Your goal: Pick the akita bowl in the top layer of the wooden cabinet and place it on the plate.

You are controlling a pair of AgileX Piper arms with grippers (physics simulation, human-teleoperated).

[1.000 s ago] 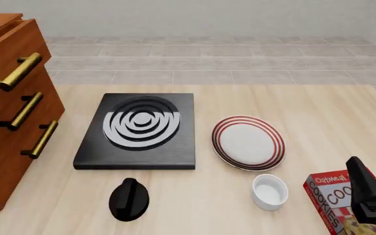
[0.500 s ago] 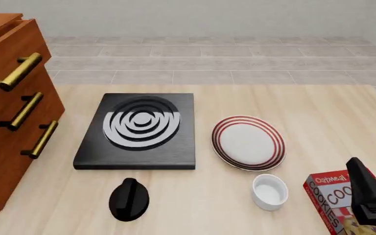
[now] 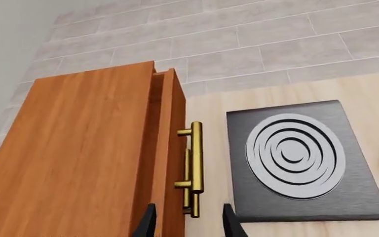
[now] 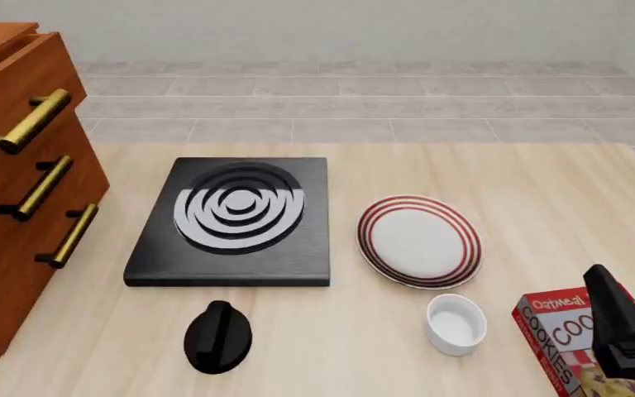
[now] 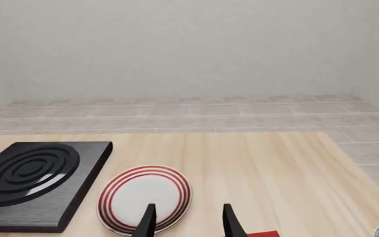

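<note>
right arm: showing matte black, blocky, angular housing narrowing to a wedge tip | left fingers: showing as two thin black blades, tapering to points | right fingers: looking the same, slim, black, pointed | cables, screws, markings: none showing

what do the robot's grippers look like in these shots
Both are plain black with no visible markings or cables. The left gripper and the right gripper each show two thin, flat, tapered fingers in their wrist views. In the front view the right arm appears as a blocky, angular black body at the lower right corner; the left arm shows only as a dark sliver at the left edge.
</note>
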